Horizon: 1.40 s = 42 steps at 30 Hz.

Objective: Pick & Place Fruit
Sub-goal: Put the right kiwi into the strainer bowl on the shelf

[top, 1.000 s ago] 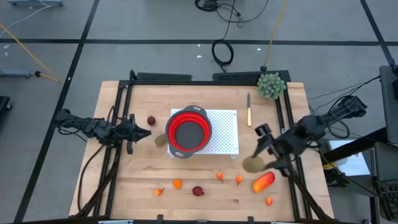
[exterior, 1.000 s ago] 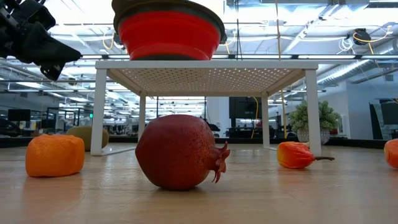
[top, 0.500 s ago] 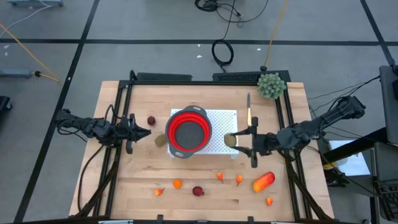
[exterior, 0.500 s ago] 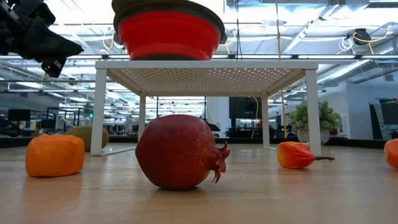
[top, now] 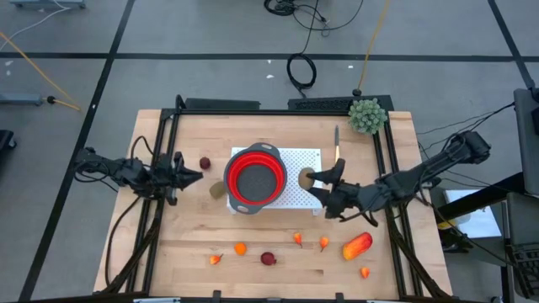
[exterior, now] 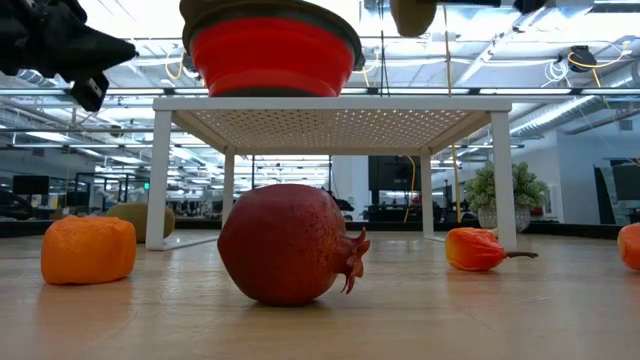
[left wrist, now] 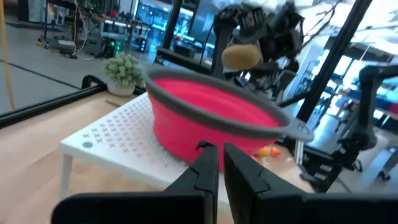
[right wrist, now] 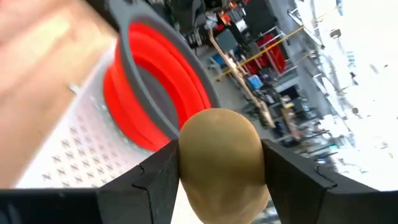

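Overall, a wooden table (top: 278, 252) with a black frame stands on grey tiled floor. Left gripper (top: 195, 178), fingers together, hovers beside one dark red ball (top: 205, 163). Centre: one red colander (top: 254, 178) on one white perforated stand (top: 305, 181). Right gripper (top: 315, 182) clamps one brown kiwi (top: 306, 178) over the stand. Front edge: small orange bits, one red-orange oblong (top: 357, 246).

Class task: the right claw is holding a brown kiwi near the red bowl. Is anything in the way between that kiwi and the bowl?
Nothing visible. The right claw holds the kiwi above the white rack, beside the open red bowl.
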Available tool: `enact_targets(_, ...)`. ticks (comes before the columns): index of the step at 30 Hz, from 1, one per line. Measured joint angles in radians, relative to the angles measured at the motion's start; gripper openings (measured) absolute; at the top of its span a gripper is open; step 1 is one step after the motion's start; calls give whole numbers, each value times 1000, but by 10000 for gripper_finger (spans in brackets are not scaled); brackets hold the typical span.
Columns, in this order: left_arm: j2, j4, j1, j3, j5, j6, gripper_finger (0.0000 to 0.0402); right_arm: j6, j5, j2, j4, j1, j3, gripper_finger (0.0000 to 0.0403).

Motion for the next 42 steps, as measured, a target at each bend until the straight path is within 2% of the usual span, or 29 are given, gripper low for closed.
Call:
enact_targets(3, 0, 40, 0, 0, -15, -9, 21, -68, 50, 25, 8, 0, 0, 201)
enact_targets(8, 15, 118, 0, 0, -94, -39, 21, -138, 157, 59, 52, -2, 0, 201)
enact_targets(14, 87, 222, 0, 0, -143, -47, 21, -218, 257, 86, 117, -3, 0, 201)
enact_targets(28, 391, 556, 0, 1, -185, 5, 21, -221, 259, 87, 118, -16, 0, 201)
enact_targets(33, 493, 558, 0, 54, -229, 9, 21, -221, 259, 87, 118, -16, 0, 201)
enact_targets(42, 701, 522, 0, 231, -230, 80, 21, -202, 259, 87, 118, -16, 0, 201)
